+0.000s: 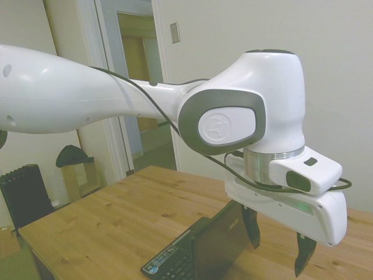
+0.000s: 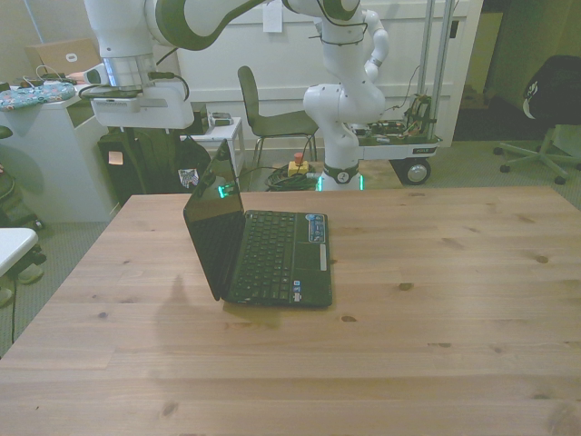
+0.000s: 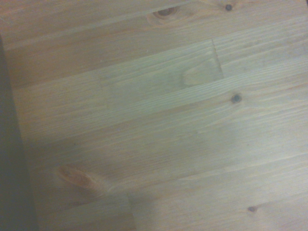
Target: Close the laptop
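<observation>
The black laptop (image 2: 272, 254) stands open on the wooden table (image 2: 436, 300), its lid (image 2: 213, 227) raised a little past upright on the front view's left. In the side view the lid's back with a small silver logo (image 1: 230, 224) faces my gripper (image 1: 278, 239). The gripper hangs open just behind and above the lid's top edge, with nothing between its dark fingers (image 1: 252, 224). In the front view the white hand (image 2: 136, 104) is up and to the left of the laptop. The wrist view shows bare wood (image 3: 168, 120) and a blurred dark strip (image 3: 9, 154) at one edge.
Behind the table stand a grey chair (image 2: 263, 113), a cart with electronics (image 2: 399, 141) and a black office chair (image 2: 545, 100) at the front view's right. A cluttered white desk (image 2: 45, 136) is at the left. A dark radiator (image 1: 23, 195) shows in the side view.
</observation>
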You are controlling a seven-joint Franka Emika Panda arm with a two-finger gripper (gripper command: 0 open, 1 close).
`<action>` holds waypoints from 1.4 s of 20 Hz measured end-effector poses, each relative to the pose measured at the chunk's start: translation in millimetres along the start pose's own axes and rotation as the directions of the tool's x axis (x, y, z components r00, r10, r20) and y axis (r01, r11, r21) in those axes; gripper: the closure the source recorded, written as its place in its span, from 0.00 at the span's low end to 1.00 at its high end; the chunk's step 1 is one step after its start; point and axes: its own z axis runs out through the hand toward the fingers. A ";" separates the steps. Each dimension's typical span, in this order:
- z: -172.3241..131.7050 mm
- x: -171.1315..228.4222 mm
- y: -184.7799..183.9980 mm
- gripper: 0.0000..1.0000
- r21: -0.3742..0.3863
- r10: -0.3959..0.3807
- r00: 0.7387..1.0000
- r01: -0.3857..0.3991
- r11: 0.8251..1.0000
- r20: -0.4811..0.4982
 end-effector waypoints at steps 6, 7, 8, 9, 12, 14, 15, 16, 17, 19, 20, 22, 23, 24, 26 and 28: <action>2.4 -0.9 -5.7 1.00 0.002 -0.010 1.000 0.010 1.000 -0.005; 3.8 -1.1 -5.9 1.00 0.003 -0.010 1.000 0.010 1.000 -0.006; 5.8 -1.7 -6.1 1.00 0.003 -0.011 1.000 0.011 1.000 -0.006; 7.7 -2.2 -6.5 1.00 0.003 -0.011 1.000 0.011 1.000 -0.004; 10.7 -2.8 -9.9 1.00 0.006 -0.017 1.000 0.017 1.000 -0.012; 12.5 -3.1 -12.2 1.00 0.007 -0.021 1.000 0.021 1.000 -0.017; 14.5 -3.6 -13.1 1.00 0.008 -0.023 1.000 0.023 1.000 -0.017; 16.7 -4.4 -14.5 1.00 0.008 -0.025 1.000 0.025 1.000 -0.015; 18.7 -5.2 -17.0 1.00 0.009 -0.030 0.999 0.030 1.000 -0.017; 21.2 -7.8 -26.6 1.00 0.012 -0.045 0.999 0.045 0.999 -0.020; 21.6 -10.0 -34.0 1.00 0.014 -0.055 0.998 0.055 0.998 -0.021; 23.0 -15.7 -51.8 1.00 0.018 -0.074 0.997 0.074 0.997 -0.021; 23.6 -19.4 -62.3 1.00 0.021 -0.082 0.996 0.083 0.996 -0.021; 24.3 -22.9 -72.0 1.00 0.023 -0.089 0.996 0.090 0.996 -0.022; 25.5 -31.2 -92.0 1.00 0.028 -0.099 0.995 0.099 0.995 -0.021; 26.5 -40.9 -112.4 1.00 0.032 -0.109 0.994 0.110 0.993 -0.018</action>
